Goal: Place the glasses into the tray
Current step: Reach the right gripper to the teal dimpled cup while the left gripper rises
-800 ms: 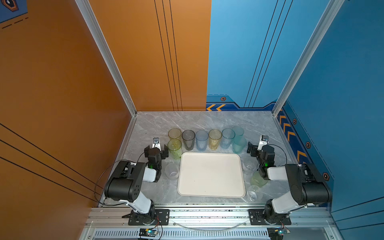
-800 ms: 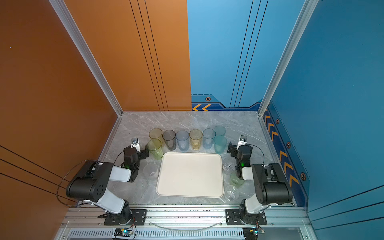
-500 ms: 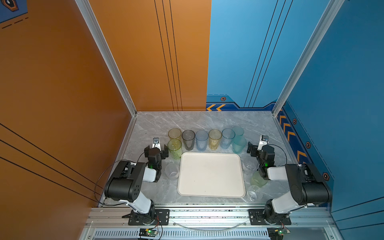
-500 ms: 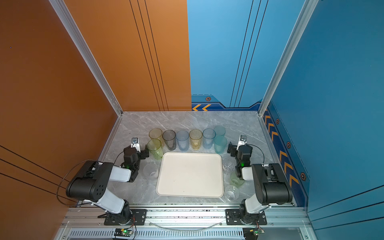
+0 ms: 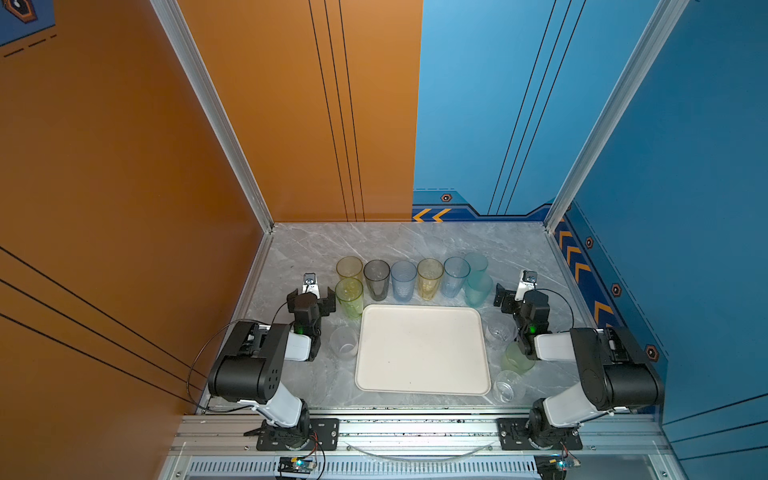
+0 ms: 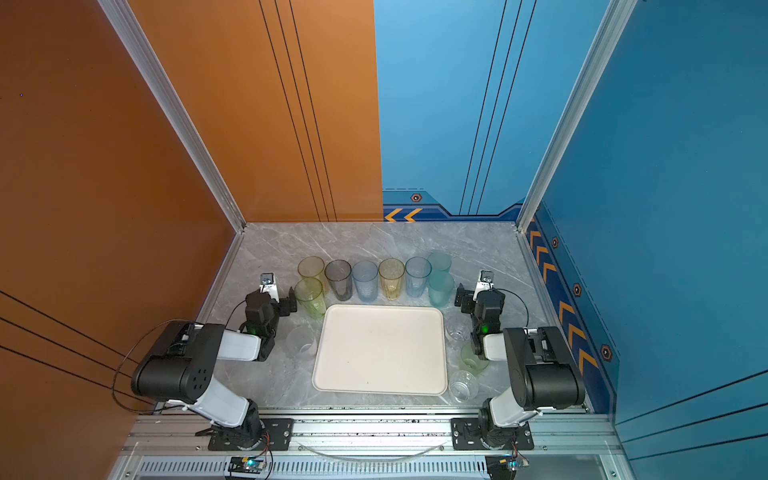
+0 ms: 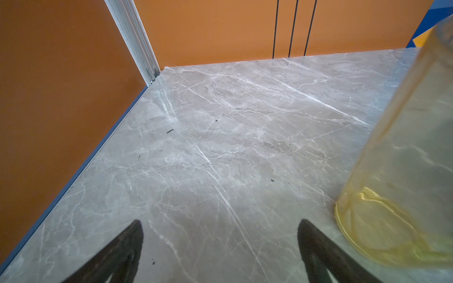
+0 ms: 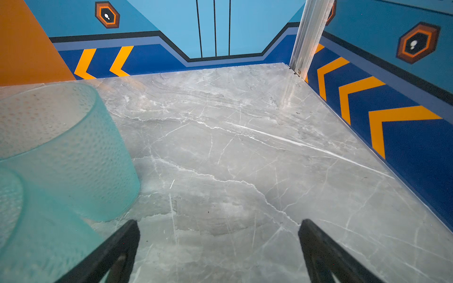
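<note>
My left tool (image 5: 311, 297) hangs low over the bench (image 5: 415, 241), jaws spread wide with nothing between them. The left wrist view shows only bare marble in the gap and a yellowish glass (image 7: 404, 159) standing just beside one finger (image 7: 318, 247). That is probably the green glass (image 5: 349, 297), though the tint makes it hard to settle. My right tool (image 5: 519, 297) is likewise wide apart and empty, with two teal glasses (image 8: 68, 152) standing close beside it in the right wrist view. The tray (image 5: 419, 353) lies flat in the middle of the bench between my arms, its surface bare. All the glasses stand upright on the bench outside it. Beyond its far edge are five tall glasses (image 5: 403, 281) in a row: yellow, grey, blue, yellow, blue. The green one stands at the row's left end, in front of the first yellow, and the teal pair (image 5: 478, 291) at its right end. A short clear glass (image 5: 344, 340) stands just left of the tray. On the tray's right stand another clear one (image 5: 500, 329), a pale green glass (image 5: 513, 359) partly under my right arm, and a third clear one (image 5: 508, 386).
</note>
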Controlling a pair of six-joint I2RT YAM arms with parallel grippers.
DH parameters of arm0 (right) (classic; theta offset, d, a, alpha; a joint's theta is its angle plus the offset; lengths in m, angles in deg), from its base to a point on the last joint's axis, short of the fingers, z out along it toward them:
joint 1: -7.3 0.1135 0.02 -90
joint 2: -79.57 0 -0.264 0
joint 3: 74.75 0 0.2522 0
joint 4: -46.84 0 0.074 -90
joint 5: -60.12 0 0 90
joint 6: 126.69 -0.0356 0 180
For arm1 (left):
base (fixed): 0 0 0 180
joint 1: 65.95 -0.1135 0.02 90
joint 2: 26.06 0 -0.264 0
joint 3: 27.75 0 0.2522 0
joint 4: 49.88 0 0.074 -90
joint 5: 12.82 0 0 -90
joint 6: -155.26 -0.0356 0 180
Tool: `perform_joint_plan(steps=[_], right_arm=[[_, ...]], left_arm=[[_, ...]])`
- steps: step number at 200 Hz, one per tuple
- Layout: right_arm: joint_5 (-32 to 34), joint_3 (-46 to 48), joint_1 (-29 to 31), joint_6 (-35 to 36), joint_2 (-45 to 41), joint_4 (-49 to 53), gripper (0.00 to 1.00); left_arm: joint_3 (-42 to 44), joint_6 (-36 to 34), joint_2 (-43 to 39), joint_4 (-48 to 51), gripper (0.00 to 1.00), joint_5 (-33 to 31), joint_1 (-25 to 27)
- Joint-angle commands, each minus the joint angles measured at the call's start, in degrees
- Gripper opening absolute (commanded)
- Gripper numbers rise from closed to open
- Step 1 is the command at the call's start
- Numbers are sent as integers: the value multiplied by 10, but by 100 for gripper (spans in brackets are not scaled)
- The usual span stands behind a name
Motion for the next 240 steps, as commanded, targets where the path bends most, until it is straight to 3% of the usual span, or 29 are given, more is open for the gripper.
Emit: perform_joint_plan(steps=[1, 18, 32, 61, 82, 117, 136, 155, 206, 240], right_arm=[[8, -9, 3, 5, 3, 2, 93], [12, -9, 3, 5, 3, 1, 86], [44, -8, -1, -13, -13, 13, 86], [46, 8, -15, -32, -65, 30, 87], [65, -1, -15, -37, -116, 86, 86], [76, -65, -16, -69, -242, 313, 85], [47, -117, -16, -81, -309, 456, 84], [7, -181, -16, -83, -346, 584, 78], [-85, -372, -5, -113, -312, 839, 58], [-120, -455, 14, -116, -236, 897, 49]], left_arm=[[-12, 4, -11, 17, 85, 44, -9], [-12, 6, -12, 18, 78, 45, -12], [-11, 13, -23, 23, 75, 28, -13], [0, 24, -86, 53, 69, -5, -14], [-4, 23, -155, 122, 66, -41, 3], [-41, 39, -285, 299, 61, -119, 91], [-62, 42, -332, 359, 61, -159, 145], [-114, 56, -344, 445, 61, -164, 163], [-249, 87, -326, 598, 57, -125, 167], [-306, 109, -293, 676, 55, -80, 162]])
